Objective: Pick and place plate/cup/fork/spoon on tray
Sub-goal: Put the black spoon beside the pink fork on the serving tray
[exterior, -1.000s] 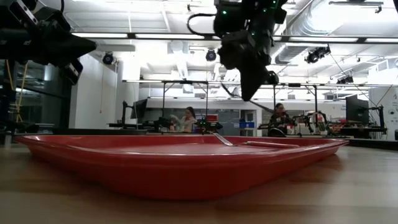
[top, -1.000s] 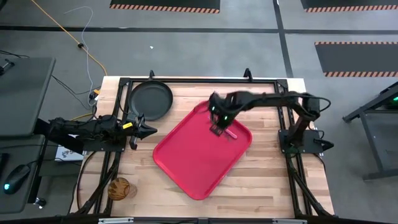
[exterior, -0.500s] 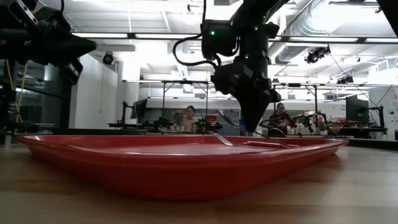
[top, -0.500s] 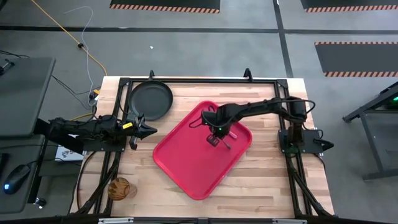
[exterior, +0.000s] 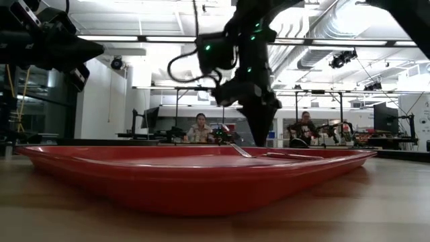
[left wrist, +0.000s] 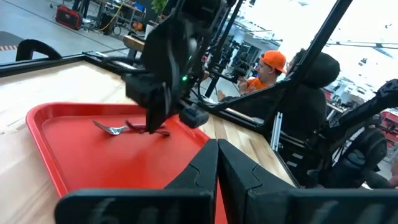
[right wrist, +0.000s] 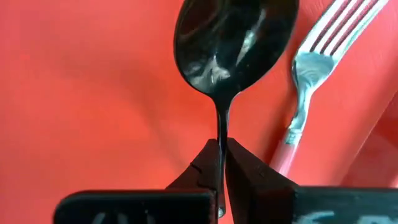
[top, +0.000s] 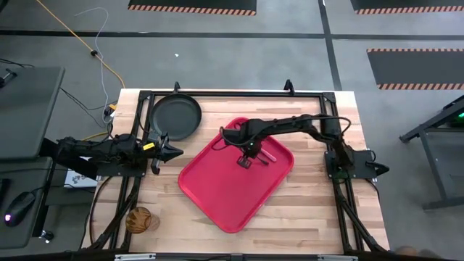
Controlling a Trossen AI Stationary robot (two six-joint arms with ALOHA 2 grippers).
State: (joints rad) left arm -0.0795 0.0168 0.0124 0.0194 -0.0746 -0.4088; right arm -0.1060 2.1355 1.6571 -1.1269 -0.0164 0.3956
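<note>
The red tray (top: 225, 190) lies slantwise in the table's middle. The pink-handled fork (right wrist: 309, 74) lies on its far right part, and also shows in the high view (top: 269, 154). My right gripper (top: 246, 158) stands low over the tray beside the fork, shut on the black spoon (right wrist: 233, 43). It also shows in the low view (exterior: 259, 134). The dark plate (top: 175, 117) rests on the table at the far left. The amber cup (top: 140, 220) stands at the near left corner. My left gripper (top: 176, 152) hovers shut and empty left of the tray. My right gripper pinches the spoon's thin handle (right wrist: 221, 134) between its two fingertips. The fingers point steeply down and lie across the handle. The bowl (right wrist: 236, 37) sticks out to one side of the fingertips, just over the tray floor beside the fork's tines. Whether it touches the tray cannot be told.
A black frame (top: 232, 94) runs along the table's edges. People sit at benches in the room behind (exterior: 199, 128). Bare wood (top: 319, 210) lies near and right of the tray.
My right gripper has come down from high over the tray's far part to just above the tray floor. It also shifted a little toward the table's near and left side, with the spoon still in its fingers. The fork has stayed where it was.
</note>
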